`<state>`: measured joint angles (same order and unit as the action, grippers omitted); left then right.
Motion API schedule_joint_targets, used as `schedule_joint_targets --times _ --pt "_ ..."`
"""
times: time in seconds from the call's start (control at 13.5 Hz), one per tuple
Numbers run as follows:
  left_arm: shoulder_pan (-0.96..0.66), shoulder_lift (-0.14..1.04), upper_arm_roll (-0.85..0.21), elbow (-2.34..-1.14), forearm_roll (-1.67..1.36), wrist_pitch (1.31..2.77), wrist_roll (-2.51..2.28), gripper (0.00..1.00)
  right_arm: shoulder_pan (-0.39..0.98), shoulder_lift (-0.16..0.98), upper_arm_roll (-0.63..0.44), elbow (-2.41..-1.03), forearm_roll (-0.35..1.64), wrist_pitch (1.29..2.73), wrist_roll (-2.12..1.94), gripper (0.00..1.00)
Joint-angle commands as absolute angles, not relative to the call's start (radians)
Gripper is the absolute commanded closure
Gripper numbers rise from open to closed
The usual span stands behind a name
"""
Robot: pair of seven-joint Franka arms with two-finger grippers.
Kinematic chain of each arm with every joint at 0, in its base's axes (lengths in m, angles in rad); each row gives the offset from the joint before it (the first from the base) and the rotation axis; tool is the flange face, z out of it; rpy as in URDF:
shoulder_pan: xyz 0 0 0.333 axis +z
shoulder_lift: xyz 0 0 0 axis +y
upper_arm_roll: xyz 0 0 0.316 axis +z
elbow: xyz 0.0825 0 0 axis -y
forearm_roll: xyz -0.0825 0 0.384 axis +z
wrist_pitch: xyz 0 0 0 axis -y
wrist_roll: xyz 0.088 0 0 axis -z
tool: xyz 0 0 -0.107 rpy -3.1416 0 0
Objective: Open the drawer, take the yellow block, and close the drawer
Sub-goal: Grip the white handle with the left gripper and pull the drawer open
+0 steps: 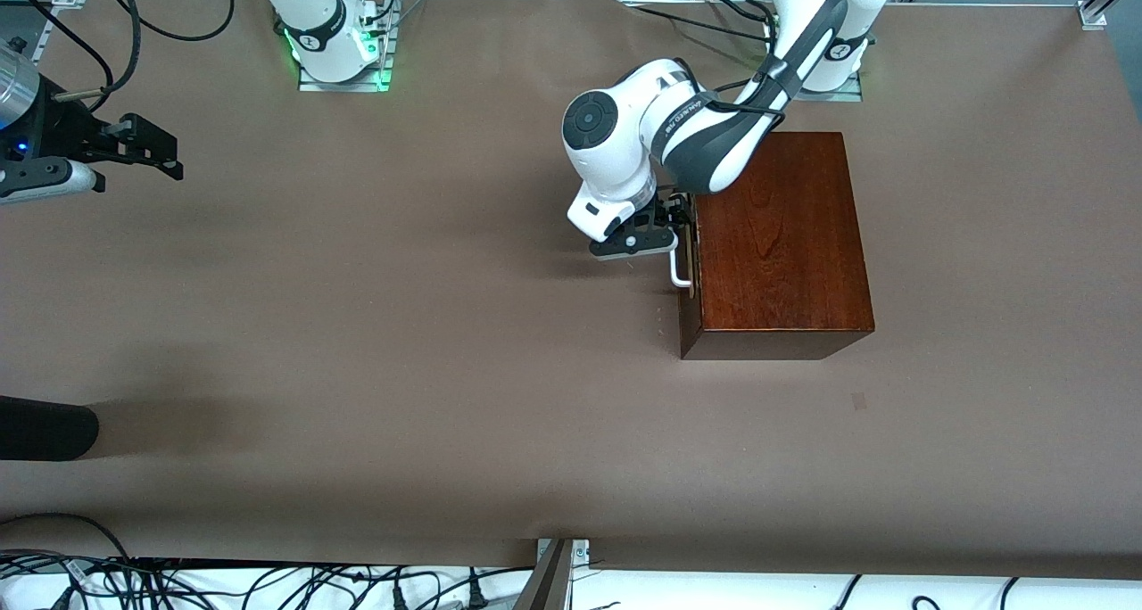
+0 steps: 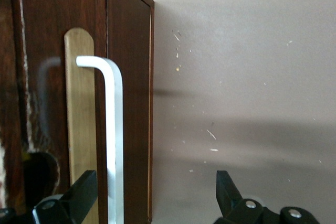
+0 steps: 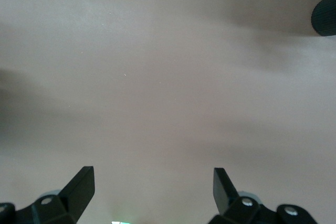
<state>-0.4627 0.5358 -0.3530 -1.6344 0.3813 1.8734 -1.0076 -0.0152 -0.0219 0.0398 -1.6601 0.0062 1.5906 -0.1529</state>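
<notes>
Drawer (image 1: 687, 262): shut in its dark wooden box (image 1: 776, 244), toward the left arm's end of the table (image 1: 357, 325); its front faces the table's middle.
Handle (image 2: 113, 140): a white loop standing off the drawer front.
Left gripper (image 1: 665, 231): at the handle, fingers apart, one finger (image 2: 84, 192) on each side of the white bar, not clamped.
Right gripper (image 1: 147, 151): waits over bare table at the right arm's end, fingers spread wide, holding nothing.
Yellow block: not visible.

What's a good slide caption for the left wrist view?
Left gripper, jaws open, straddling the white loop handle of the closed drawer.
</notes>
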Motion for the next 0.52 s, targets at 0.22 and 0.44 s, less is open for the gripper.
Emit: schedule_joint_targets --times 0.22,0.44 --pt "-0.469 0.561 -0.345 -1.646 0.422 1.924 -1.025 0.00 -0.025 -0.018 0.046 -1.649 0.005 1.582 -0.149 0.00" --pt "-0.469 0.572 -0.339 -1.649 0.422 1.939 -1.031 0.00 -0.025 -0.015 0.046 -1.649 0.006 1.582 -0.149 0.00"
